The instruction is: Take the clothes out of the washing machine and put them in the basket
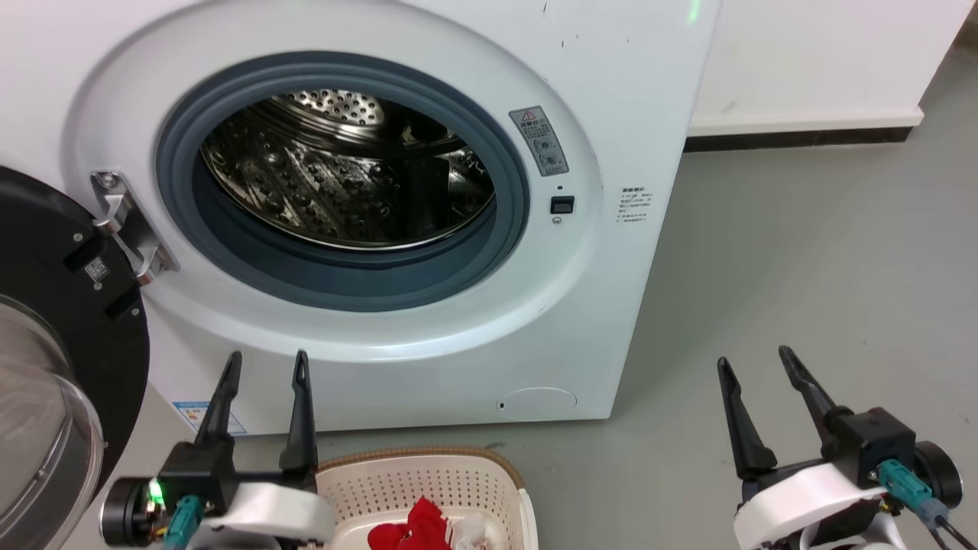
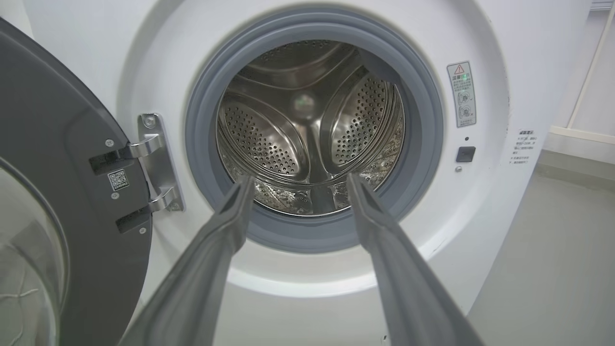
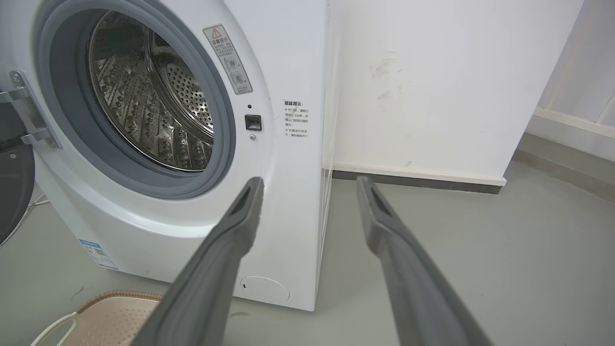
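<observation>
Our left gripper (image 1: 267,359) and right gripper (image 1: 753,356) each hang with 2 fingers spread, holding nothing. Just beside our left one, the basket (image 1: 428,456) holds red and white clothes (image 1: 416,527). Beyond it, the washing machine (image 1: 611,114) stands with its door (image 1: 69,305) open.

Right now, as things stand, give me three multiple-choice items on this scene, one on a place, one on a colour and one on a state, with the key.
1. Where do the red clothes lie? A in the drum; B in the basket; C on the floor.
2. What colour is the basket's rim? A brown; B blue; C black.
3. How does the washing machine have its door? A shut; B open; C taken off.
Key: 1 B, red fabric shows inside the perforated walls. 2 A, the woven-look edge is brown. 3 B, the door is swung aside on its hinge.
</observation>
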Controlling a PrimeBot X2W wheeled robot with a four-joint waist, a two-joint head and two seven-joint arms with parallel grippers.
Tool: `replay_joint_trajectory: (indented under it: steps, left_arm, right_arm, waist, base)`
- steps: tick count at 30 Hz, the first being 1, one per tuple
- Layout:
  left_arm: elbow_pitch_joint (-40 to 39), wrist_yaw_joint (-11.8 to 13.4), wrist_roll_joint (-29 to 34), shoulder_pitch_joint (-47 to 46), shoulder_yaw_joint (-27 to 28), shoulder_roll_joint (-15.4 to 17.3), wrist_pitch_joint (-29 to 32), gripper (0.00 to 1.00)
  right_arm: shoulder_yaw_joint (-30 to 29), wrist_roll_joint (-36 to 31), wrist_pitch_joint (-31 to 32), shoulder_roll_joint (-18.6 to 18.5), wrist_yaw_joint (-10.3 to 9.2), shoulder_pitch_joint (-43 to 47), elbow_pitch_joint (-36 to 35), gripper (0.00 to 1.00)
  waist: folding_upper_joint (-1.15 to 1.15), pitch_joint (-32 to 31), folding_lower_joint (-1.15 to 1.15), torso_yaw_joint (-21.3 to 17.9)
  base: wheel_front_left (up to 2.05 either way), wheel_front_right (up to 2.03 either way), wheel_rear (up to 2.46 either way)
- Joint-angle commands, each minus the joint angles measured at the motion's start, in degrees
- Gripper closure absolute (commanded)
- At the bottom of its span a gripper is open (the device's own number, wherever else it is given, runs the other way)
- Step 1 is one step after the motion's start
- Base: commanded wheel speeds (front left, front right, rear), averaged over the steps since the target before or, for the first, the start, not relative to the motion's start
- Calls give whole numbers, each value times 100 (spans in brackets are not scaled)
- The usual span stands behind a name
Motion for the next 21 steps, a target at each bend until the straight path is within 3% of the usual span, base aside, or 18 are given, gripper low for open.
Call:
replay_joint_trajectory:
  steps: [1, 21]
  left_arm:
    - [33, 29, 20, 74, 8, -3, -14, 0]
    - [147, 59, 53, 180, 30, 11, -14, 0]
  right_arm:
    - [17, 27, 12, 4, -4, 74, -31, 0]
    - [60, 74, 91, 4, -4, 206, -101, 0]
  waist:
    - [0, -38, 1, -15]
    - [0, -120, 1, 43]
  base:
    - [0, 0, 0]
    - [0, 0, 0]
